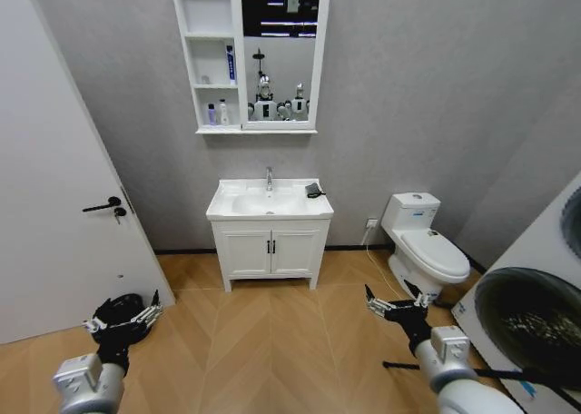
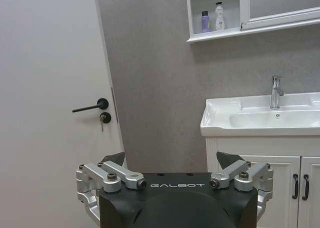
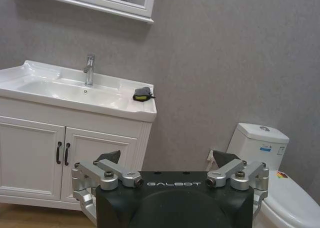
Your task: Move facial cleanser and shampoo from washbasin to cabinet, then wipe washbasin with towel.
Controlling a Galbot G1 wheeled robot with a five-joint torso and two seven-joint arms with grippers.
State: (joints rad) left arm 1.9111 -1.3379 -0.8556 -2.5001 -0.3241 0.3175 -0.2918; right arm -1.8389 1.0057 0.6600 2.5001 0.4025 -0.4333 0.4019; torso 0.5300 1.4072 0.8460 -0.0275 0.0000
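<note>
The white washbasin (image 1: 238, 196) with its chrome tap (image 1: 269, 178) stands against the far wall. The dark towel (image 1: 314, 191) lies folded on its right rim (image 3: 142, 94). Above hangs the cabinet (image 1: 205, 5). Its middle shelf holds a blue tube (image 1: 231, 64), and the lower shelf holds a purple bottle (image 1: 211, 114) and a white pump bottle (image 1: 223, 113). I cannot tell which of these are the facial cleanser and the shampoo. My left gripper (image 1: 127, 316) and right gripper (image 1: 392, 303) hang low over the floor, far from the basin, both open and holding nothing.
A white door (image 1: 54, 205) with a black handle is at the left. A toilet (image 1: 422, 246) and a washing machine (image 1: 536, 323) stand at the right. The low two-door cupboard (image 1: 270, 251) carries the basin. Bare wooden floor (image 1: 263, 341) lies between me and it.
</note>
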